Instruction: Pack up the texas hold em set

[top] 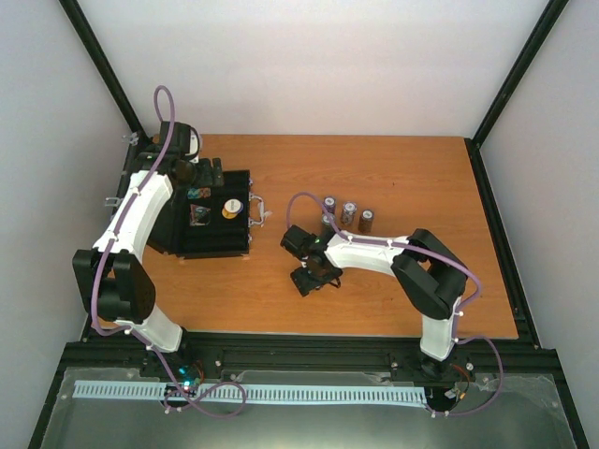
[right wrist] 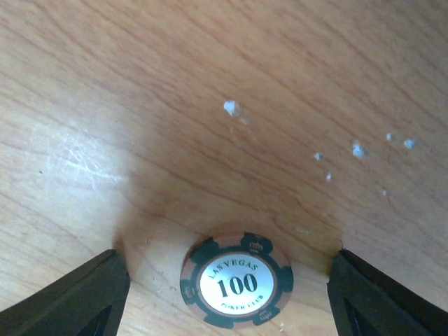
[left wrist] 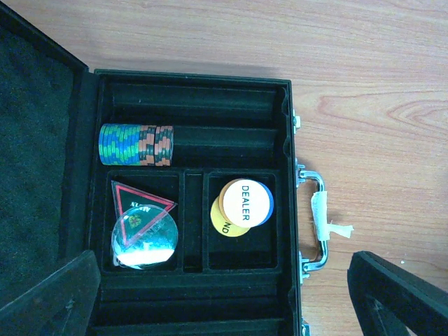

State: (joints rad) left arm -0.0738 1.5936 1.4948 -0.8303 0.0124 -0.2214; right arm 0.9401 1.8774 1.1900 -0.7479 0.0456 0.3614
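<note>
White walls; scuffed wooden table, white specks; black case open.

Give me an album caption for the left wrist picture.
Open black case holding one chip stack, dealer discs and a triangular token, left gripper open above.

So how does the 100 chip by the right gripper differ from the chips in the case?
The 100 chip faces up, out on the table, dark-edged; the chips in the case lie edge-on in a slot, green-blue and orange. Both have striped rims.
</note>
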